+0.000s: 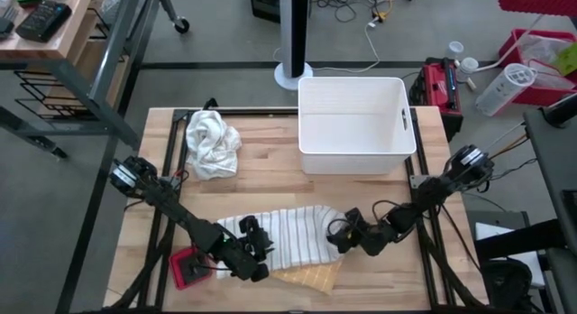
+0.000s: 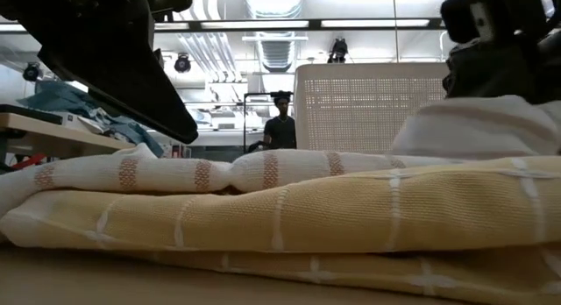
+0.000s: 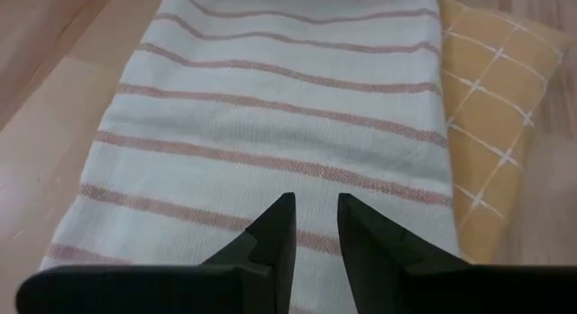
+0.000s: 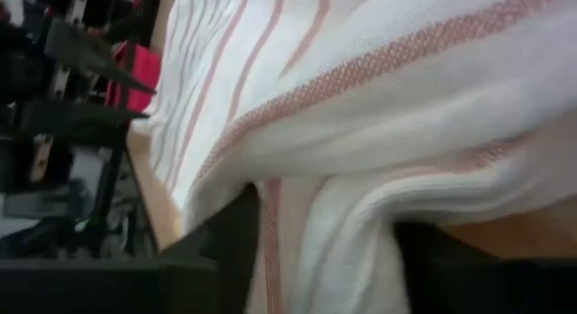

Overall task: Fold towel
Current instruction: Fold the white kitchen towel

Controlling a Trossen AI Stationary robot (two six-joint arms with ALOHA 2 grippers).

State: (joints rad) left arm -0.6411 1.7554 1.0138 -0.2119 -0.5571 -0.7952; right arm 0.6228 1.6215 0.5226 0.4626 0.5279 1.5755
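On my screens, the striped towel (image 1: 293,235) lies near the table's (image 1: 270,174) front edge, over a yellow checked cloth (image 1: 311,275). My left gripper (image 1: 255,251) hovers at its left end, fingers (image 3: 275,235) slightly apart, holding nothing. My right gripper (image 1: 345,233) straddles a fold at the right end; whether it grips, I cannot tell.

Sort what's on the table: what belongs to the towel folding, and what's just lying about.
In the job:
- striped towel
- left gripper, at the towel's left end
- right gripper, at its right end

Lying about:
- yellow checked cloth, under the towel
- crumpled white cloth
- white bin
- red object
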